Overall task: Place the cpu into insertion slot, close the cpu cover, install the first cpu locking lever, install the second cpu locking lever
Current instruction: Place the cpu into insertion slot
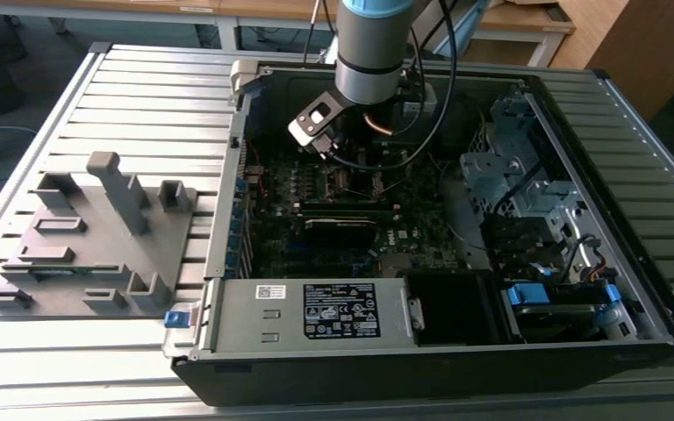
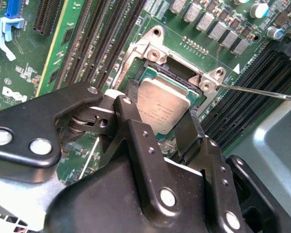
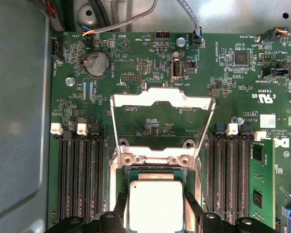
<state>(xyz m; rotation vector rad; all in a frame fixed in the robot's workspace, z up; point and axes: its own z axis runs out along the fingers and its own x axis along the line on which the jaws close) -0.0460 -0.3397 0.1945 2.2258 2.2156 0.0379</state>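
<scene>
A slatted metal surface (image 1: 138, 96) is seen in the exterior view, and an open computer case (image 1: 431, 377) is laid on it. A grey moulded fixture (image 1: 91, 237) is set on the slats just beside the case, on the exterior view's left. The robot arm (image 1: 370, 53) is lowered into the case from the far side, above the green circuit board (image 3: 150, 58). Rows of long black memory slots (image 3: 80, 179) are ranged on the board to either side of the socket area.

The cpu cover (image 3: 136, 99) is found swung open. Its silver frame is raised away from the socket on its hinge, and the bare board is seen through its window. The insertion slot (image 2: 177, 73) is thus left uncovered, and its dark edge is seen around the chip.

The cpu (image 2: 162, 104) (image 3: 155, 204) is held level in the insertion slot, silver top up, directly under the tool (image 2: 158, 104) (image 3: 156, 213). In both wrist views the chip is bracketed by the two black fingers (image 2: 132, 92), which are pressed against two opposite edges of it, so the tool is closed upon the cpu. Whether the chip is fully seated cannot be told.

A thin metal locking lever (image 2: 262, 91) is seen in the second wrist view. It stretches from the socket's corner bracket out over the neighbouring memory slots, unlatched and clear of the tool.
</scene>
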